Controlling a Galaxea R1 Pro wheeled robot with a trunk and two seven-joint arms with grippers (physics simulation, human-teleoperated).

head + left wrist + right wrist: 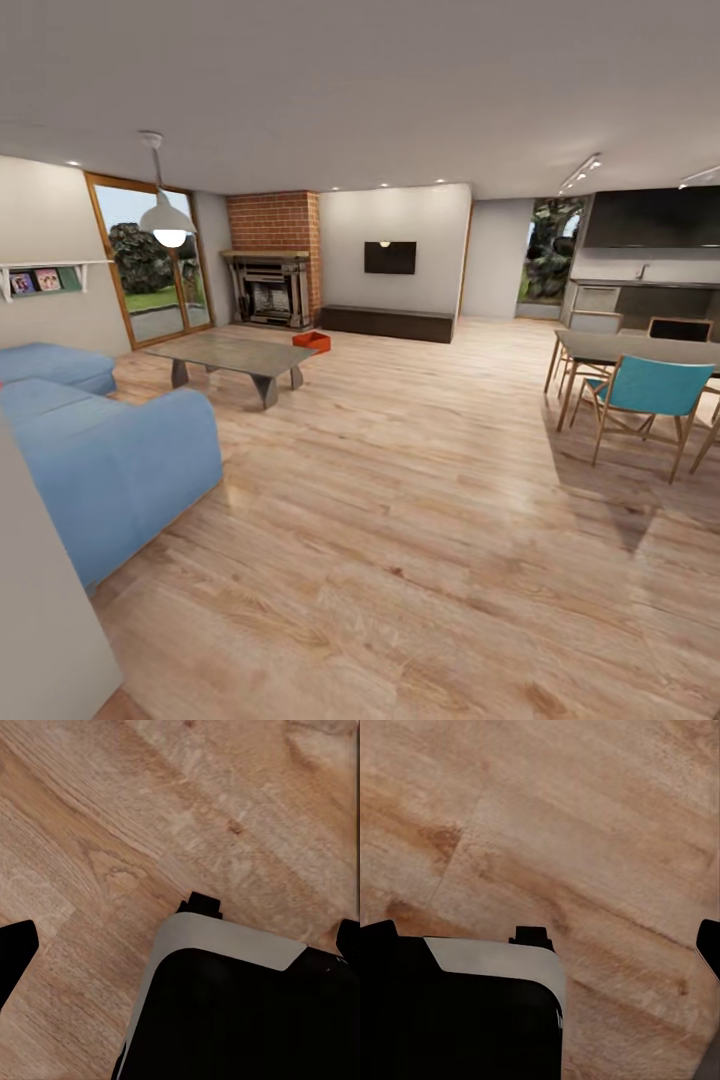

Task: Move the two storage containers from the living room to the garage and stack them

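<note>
A: Grippers first, what do the wrist views give?
B: Left gripper (pixel 180 945): two dark fingertips (pixel 15 952) at the frame edges, spread wide apart, holding nothing. Right gripper (pixel 544 937): the same, fingertips (pixel 709 941) parted and empty. Below both lies light wood plank floor (pixel 112 817), with the robot's black, grey-edged base (pixel 225 1012) just beside each.
A: And ahead of them?
B: Nearest on the left side, a blue corner sofa (pixel 110 450). Beyond it a low grey coffee table (pixel 235 355).
A: The container?
B: One red-orange rectangular storage container (pixel 312 341) sits on the planks well ahead of both grippers, just past the table's far end, before the brick-and-dark fireplace (pixel 270 285). I can make out only this one.
A: The right side?
B: A dining table (pixel 640 350) with a teal-backed wooden chair (pixel 645 395)
</note>
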